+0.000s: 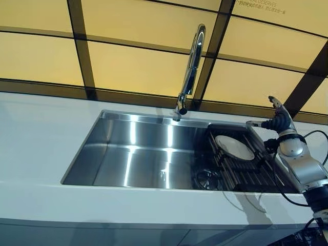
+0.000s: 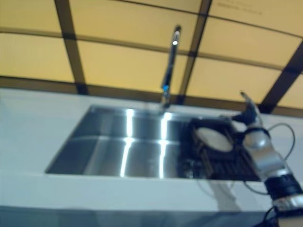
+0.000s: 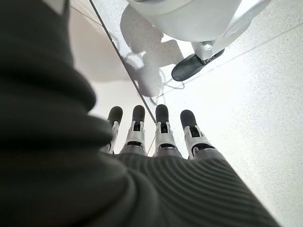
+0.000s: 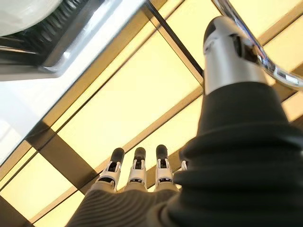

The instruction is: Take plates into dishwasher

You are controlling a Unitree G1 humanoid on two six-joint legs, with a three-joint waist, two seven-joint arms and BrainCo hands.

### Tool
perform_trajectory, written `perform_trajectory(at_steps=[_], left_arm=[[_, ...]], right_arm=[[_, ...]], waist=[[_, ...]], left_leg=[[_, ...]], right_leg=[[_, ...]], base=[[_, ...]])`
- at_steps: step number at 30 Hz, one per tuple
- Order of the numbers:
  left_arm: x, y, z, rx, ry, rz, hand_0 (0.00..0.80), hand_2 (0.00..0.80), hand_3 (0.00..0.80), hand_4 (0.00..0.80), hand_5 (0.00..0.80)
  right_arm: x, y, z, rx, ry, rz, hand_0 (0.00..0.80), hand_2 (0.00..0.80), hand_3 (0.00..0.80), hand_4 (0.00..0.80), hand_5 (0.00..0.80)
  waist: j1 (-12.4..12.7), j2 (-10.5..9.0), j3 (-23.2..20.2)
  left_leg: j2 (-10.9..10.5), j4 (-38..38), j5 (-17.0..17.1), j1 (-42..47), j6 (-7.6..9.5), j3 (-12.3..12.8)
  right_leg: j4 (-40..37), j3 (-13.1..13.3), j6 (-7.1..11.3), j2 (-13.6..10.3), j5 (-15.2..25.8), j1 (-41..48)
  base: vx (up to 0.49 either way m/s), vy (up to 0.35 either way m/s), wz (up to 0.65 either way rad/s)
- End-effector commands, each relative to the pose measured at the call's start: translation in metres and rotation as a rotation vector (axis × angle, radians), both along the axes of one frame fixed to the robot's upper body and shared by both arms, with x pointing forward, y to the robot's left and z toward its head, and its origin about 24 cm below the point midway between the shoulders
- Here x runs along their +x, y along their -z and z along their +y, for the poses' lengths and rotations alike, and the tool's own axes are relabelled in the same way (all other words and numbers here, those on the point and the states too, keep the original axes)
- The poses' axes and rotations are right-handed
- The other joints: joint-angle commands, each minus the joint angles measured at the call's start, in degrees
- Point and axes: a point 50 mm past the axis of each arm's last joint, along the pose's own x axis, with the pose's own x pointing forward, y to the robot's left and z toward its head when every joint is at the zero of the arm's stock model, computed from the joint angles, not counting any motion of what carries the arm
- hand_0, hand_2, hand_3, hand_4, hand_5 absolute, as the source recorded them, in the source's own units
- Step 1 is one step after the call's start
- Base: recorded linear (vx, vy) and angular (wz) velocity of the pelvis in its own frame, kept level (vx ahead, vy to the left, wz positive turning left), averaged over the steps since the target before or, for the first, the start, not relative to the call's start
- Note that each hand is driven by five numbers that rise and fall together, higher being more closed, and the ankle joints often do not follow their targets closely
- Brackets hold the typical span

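We're looking down at the sink [image 1: 128, 154], and the one plate [image 1: 234, 147] we can see lies flat on the dark rack [image 1: 246, 171] in the sink's right end. Nothing is lifted yet, so by our reading the task has barely begun: the plate has yet to be grasped, carried and loaded, and only part of the dishwasher's rack shows, at the left eye view's bottom right corner.

Our right hand [image 1: 277, 119] hangs just beside the rack's far right corner, above the counter [image 1: 41, 133], near the plate but apart from it. Its fingers [image 4: 137, 165] are straight and released, holding nothing. The tap [image 1: 190, 69] stands behind the basin, clear of the arm.

Our left hand [image 3: 156, 137] is out of the head views; its wrist view shows it over pale speckled floor, fingers straight and empty as well.

As for writing, there's a faint line of print on the yellow wall panel [image 1: 259, 4] at top right, but it's too small for us to make out. No labels on plate or rack.
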Motion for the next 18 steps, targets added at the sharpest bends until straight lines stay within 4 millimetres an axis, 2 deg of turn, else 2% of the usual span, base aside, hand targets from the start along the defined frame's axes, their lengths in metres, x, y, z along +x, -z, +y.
perform_trajectory(at_steps=[1, 9, 18], left_arm=[[-0.006, -0.001, 0.009, 0.038, 0.029, 0.016, 0.000, 0.000, 0.000, 0.000, 0.000], [0.002, -0.004, 0.012, 0.050, 0.008, -0.007, 0.000, 0.000, 0.000, 0.000, 0.000], [0.004, -0.005, 0.014, 0.062, 0.015, -0.005, 0.000, 0.000, 0.000, 0.000, 0.000]], right_arm=[[-0.014, -0.021, 0.002, -0.178, -0.086, 0.018, 0.000, 0.000, 0.000, 0.000, 0.000], [-0.022, 0.004, 0.010, -0.279, -0.209, 0.241, 0.000, 0.000, 0.000, 0.000, 0.000], [-0.022, 0.019, 0.018, -0.360, -0.246, 0.330, 0.000, 0.000, 0.000, 0.000, 0.000]], waist=[[-0.82, 0.97, -3.28], [-1.98, 0.25, -2.67], [-1.81, -0.52, -2.13]], left_leg=[[-5.77, 0.92, -4.19, -2.31, 8.57, 2.48], [-5.40, 1.39, -4.19, -2.58, 8.67, 3.62], [-5.26, 1.95, -4.46, -2.48, 8.98, 3.87]], right_leg=[[6.13, 2.46, 2.66, 4.09, -2.58, -5.79], [7.18, 2.90, 2.68, 4.28, -2.71, -6.30], [8.04, 2.70, 3.07, 4.15, -2.27, -6.59]], base=[[0.000, 0.000, 0.00], [-0.037, -0.007, -0.04], [-0.003, -0.006, -0.06]])
